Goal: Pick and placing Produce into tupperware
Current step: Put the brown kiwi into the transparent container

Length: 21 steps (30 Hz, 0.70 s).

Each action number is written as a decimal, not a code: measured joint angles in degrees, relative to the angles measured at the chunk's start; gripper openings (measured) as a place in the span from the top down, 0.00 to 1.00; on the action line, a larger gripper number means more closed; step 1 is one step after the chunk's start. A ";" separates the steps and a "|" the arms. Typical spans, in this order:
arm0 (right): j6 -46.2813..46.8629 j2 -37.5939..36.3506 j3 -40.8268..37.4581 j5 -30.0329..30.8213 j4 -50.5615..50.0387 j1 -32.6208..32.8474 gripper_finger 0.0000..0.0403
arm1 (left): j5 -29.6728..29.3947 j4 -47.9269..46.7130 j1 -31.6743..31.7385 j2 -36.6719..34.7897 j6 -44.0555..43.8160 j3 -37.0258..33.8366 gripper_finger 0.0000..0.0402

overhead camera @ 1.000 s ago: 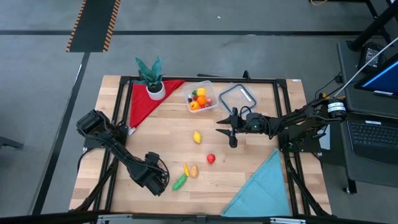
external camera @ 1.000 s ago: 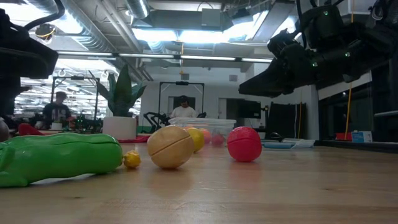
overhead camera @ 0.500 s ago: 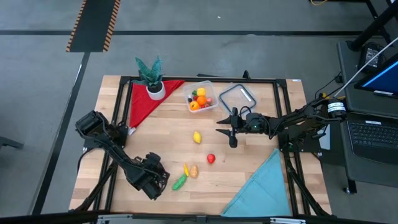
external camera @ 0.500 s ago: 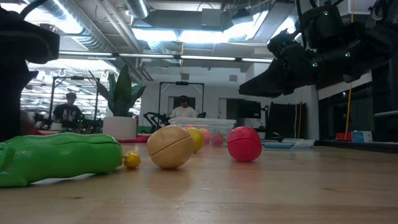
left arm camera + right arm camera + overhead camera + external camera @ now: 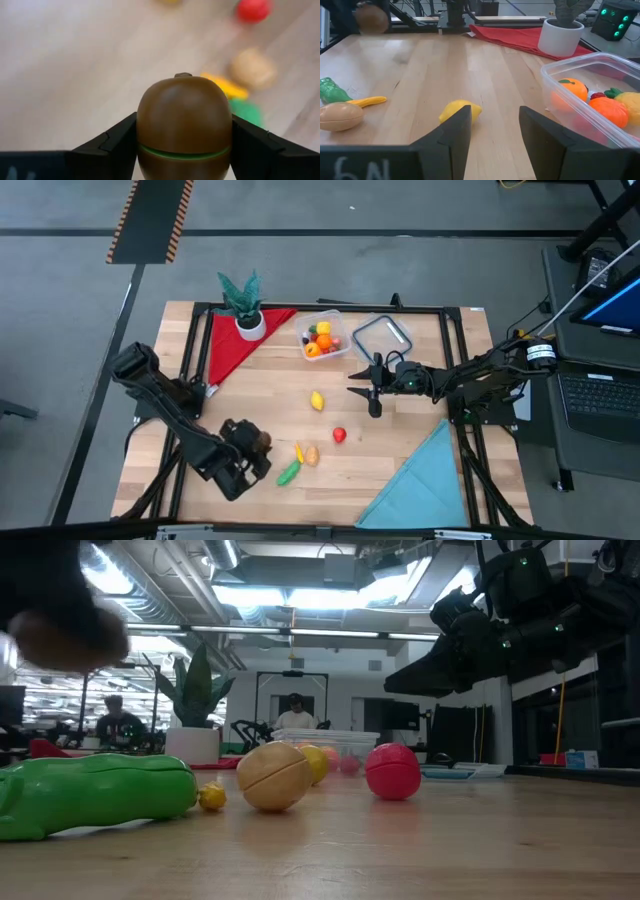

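Your left gripper (image 5: 183, 145) is clamped on a brown kiwi (image 5: 183, 125) above the table's front-left; your right gripper (image 5: 491, 131) hangs parted near the tupperware (image 5: 323, 336), which holds produce.

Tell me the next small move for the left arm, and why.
Probably carry the brown kiwi across the table toward the clear tub at the far side. The left hand is shut on the kiwi and lifted off the wood, near the green piece, while the tub already holding orange fruit sits far from it. The right hand waits empty near the lemon.
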 joint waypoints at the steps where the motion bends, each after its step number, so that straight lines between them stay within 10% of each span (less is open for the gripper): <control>1: -0.04 0.00 0.00 0.01 0.02 0.00 0.58 | -3.17 0.36 -0.40 -0.37 1.87 0.01 0.41; 7: -0.01 0.00 0.00 0.00 0.00 0.00 0.58 | -14.69 5.23 -2.83 -1.03 11.27 0.01 0.41; 21: -0.04 0.00 0.00 0.00 0.00 0.00 0.58 | -16.15 29.05 -1.57 -1.03 41.79 -1.12 0.41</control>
